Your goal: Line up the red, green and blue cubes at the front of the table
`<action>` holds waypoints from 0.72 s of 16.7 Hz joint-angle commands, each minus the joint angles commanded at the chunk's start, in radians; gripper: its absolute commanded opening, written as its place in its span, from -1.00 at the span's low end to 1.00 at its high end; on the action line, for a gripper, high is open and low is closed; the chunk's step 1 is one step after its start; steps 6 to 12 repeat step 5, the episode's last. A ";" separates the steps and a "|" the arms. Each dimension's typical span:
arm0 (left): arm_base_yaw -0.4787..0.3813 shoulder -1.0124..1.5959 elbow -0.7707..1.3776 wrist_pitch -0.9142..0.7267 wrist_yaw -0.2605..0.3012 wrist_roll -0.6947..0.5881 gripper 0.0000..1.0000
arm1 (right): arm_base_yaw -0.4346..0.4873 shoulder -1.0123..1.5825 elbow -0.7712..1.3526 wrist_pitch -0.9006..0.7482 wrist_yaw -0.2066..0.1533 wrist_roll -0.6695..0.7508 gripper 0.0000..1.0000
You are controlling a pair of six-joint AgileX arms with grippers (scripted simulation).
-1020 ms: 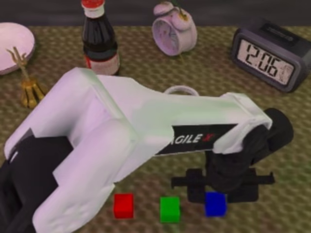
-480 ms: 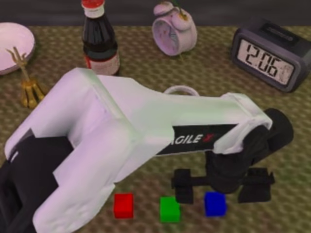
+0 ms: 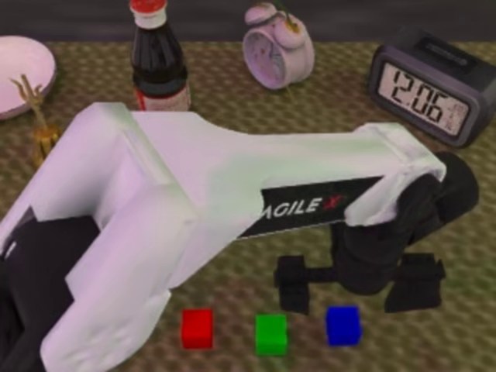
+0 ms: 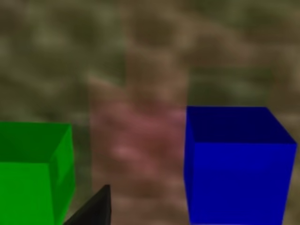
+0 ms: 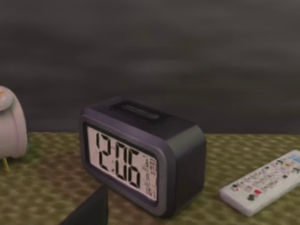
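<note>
Three cubes stand in a row near the front edge of the table [image 3: 465, 325]: red cube [image 3: 197, 328], green cube [image 3: 271, 333], blue cube [image 3: 343, 325]. My left arm reaches across the table, and its gripper [image 3: 353, 284] hangs open just behind and above the blue cube, holding nothing. The left wrist view looks down on the green cube [image 4: 35, 168] and the blue cube [image 4: 236, 164], which sit apart, with one dark fingertip [image 4: 93, 211] between them. My right arm is outside the top view. Its wrist view shows a single fingertip [image 5: 91, 208], with nothing held.
Along the back stand a dark sauce bottle [image 3: 159, 58], a pink alarm clock [image 3: 277, 46] and a black digital clock [image 3: 430, 85]. A pink plate [image 3: 23, 66] and a gold fork-like piece [image 3: 39, 124] lie at the back left. A white remote [image 5: 265, 183] lies beside the digital clock.
My left gripper, shut round the blue cube a second ago, has opened and drawn up and back from it. The blue cube stays in the row.
</note>
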 joint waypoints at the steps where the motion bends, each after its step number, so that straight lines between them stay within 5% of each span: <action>1: 0.003 -0.011 0.024 -0.040 0.000 -0.001 1.00 | 0.000 0.000 0.000 0.000 0.000 0.000 1.00; 12: 0.010 -0.043 0.083 -0.121 0.000 0.000 1.00 | 0.000 0.000 0.000 0.000 0.000 0.000 1.00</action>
